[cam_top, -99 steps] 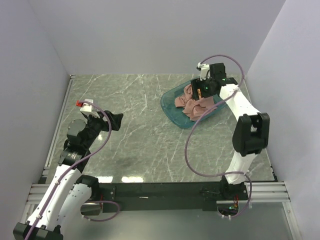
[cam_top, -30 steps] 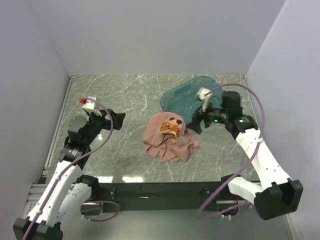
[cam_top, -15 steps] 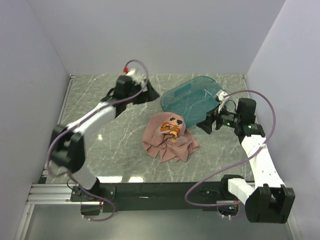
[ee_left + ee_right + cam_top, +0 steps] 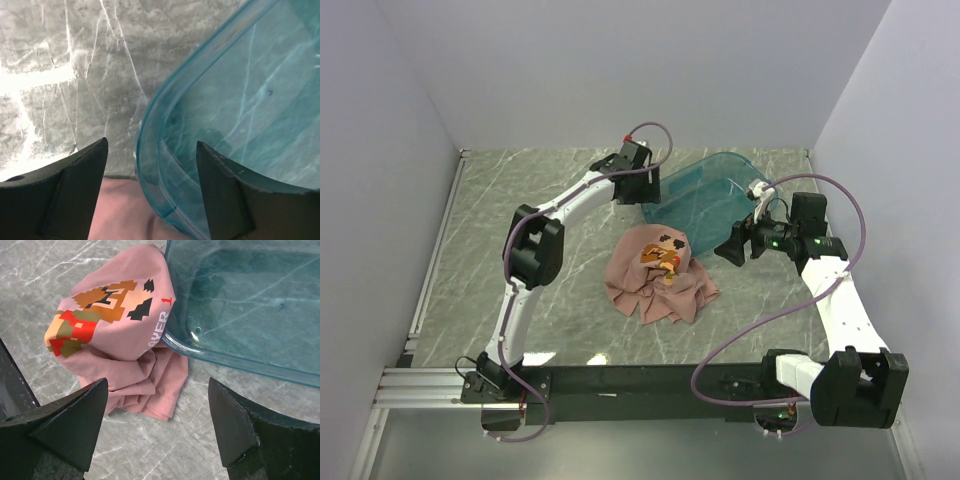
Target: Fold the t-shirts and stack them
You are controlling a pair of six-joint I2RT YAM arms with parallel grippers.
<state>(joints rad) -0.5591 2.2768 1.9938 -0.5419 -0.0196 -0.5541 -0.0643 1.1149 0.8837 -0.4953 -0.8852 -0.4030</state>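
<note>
Left gripper (image 4: 150, 150) over bin (image 4: 143, 120) rim, arm (image 4: 565, 205) outstretched

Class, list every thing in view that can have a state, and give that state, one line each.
pink t-shirt: unfolded, a crumpled heap outside the bin, print facing up.
teal bin: empty.
left hand: open, its fingers either side of the bin's rim, not clamped on it.
right hand: open, holding nothing.

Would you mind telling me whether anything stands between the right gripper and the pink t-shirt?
Nothing visible does: only bare table separates the right gripper from the t-shirt. The teal bin lies off to the side.
</note>
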